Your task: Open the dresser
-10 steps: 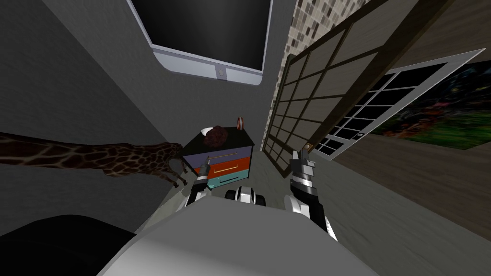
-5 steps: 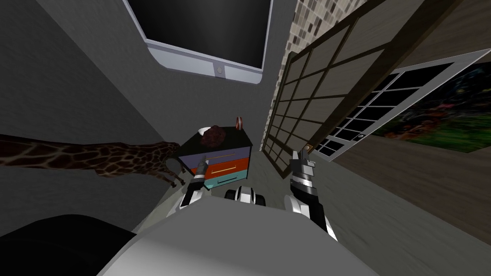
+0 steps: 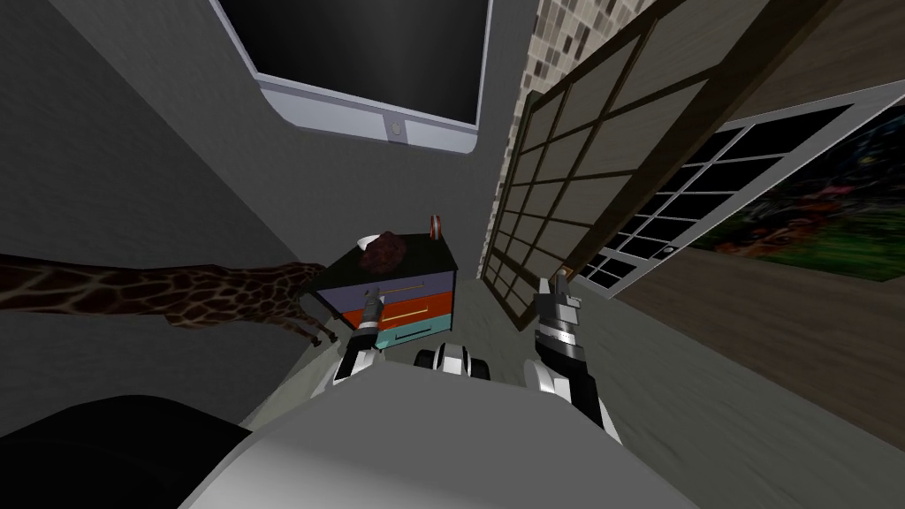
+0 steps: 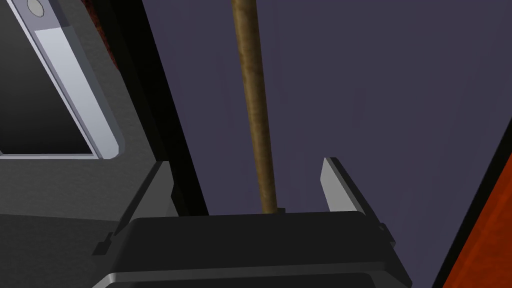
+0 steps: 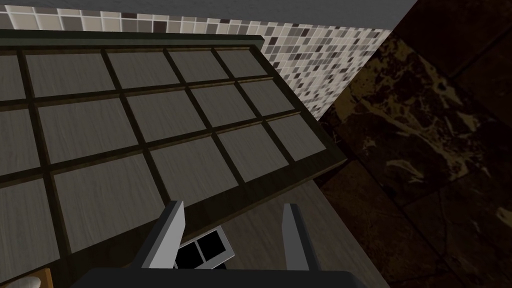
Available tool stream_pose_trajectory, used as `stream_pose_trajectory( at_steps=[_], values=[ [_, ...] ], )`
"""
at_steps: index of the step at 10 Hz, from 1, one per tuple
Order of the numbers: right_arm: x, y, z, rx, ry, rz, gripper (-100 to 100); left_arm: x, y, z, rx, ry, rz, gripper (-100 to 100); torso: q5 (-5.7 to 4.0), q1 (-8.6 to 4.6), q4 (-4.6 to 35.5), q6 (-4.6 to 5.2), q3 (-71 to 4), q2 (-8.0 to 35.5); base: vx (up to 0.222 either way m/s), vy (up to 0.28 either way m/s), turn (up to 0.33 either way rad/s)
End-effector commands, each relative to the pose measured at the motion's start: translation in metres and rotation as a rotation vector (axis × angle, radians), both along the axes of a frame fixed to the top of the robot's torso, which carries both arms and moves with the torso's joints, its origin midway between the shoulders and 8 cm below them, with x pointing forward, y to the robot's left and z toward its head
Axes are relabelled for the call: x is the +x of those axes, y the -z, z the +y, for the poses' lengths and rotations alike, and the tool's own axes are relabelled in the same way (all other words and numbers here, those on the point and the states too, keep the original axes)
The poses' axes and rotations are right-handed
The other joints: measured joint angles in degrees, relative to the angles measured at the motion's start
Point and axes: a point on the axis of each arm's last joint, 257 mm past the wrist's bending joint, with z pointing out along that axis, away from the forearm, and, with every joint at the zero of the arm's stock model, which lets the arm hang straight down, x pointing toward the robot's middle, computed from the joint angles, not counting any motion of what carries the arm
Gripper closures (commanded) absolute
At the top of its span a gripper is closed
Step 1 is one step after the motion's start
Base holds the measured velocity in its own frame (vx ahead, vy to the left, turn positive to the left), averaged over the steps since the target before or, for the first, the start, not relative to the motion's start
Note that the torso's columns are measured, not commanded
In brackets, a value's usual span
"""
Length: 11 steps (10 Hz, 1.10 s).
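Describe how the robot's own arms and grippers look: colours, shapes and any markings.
The left arm and the right arm are white and light grey with dark joints. The left gripper and the right gripper each have a dark, box-like body and two thin, light grey, blade-like fingers. No cables or markings are visible.

The left pincer [image 4: 245, 161] and right pincer [image 5: 232, 204] have thin, light grey blade fingers on dark boxy bodies.
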Motion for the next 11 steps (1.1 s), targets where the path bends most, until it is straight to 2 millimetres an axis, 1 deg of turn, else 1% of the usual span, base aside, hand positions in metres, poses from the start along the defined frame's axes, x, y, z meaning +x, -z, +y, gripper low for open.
stream_pose_trajectory(
  at_steps=[1,3,4,5,6,7,8,10,11],
  values=[
    [0.0,0.0,0.0,0.0,0.0,0.0,0,-0.001,0.004,-0.003,-0.024,-0.01,-0.001,-100,0.0,-0.03,0.0,0.0,0.01,0.01,0.003,-0.006,0.0],
    [0.0,0.0,0.0,0.0,0.0,0.0,0,-0.001,-0.006,0.002,-0.024,-0.016,-0.001,-100,-0.05,-0.17,-0.03,0.01,-0.08,-0.15,0.07,0.007,-0.021],
    [0.0,0.0,0.0,0.0,0.0,0.0,0,0.0,-0.003,0.001,-0.024,-0.015,-0.002,-100,-0.05,-0.17,-0.07,0.0,-0.15,-0.25,0.042,0.01,-0.002],
    [0.0,0.0,0.0,0.0,0.0,0.0,0,-0.001,0.004,-0.004,-0.026,-0.011,-0.001,100,-0.05,-0.21,-0.03,0.0,-0.05,-0.05,-0.039,0.0,0.031],
    [0.0,0.0,0.0,0.0,0.0,0.0,0,-0.001,0.001,-0.001,-0.027,-0.013,0.001,100,-0.06,-0.25,0.05,-0.01,0.13,0.23,-0.026,-0.003,0.004],
    [0.0,0.0,0.0,0.0,0.0,0.0,0,-0.005,-0.003,-0.002,-0.027,-0.011,-0.003,100,-0.17,-0.31,0.11,-0.01,0.12,0.2,-0.112,-0.059,-0.004],
    [0.0,0.0,0.0,0.0,0.0,0.0,0,-0.006,-0.004,-0.002,-0.027,-0.011,-0.004,100,-0.17,-0.53,0.09,-0.04,0.22,0.4,-0.165,-0.071,0.01],
    [0.0,0.0,0.0,0.0,0.0,0.0,0,-0.01,-0.01,-0.002,-0.025,-0.008,-0.01,100,-0.3,-0.48,0.21,-0.08,0.16,0.35,-0.167,-0.076,0.004],
    [0.0,0.0,0.0,0.0,0.0,0.0,0,-0.01,-0.002,-0.003,-0.033,-0.01,0.007,100,-0.38,-0.47,0.27,-0.11,0.13,0.34,-0.081,-0.035,-0.003]
  ],
)
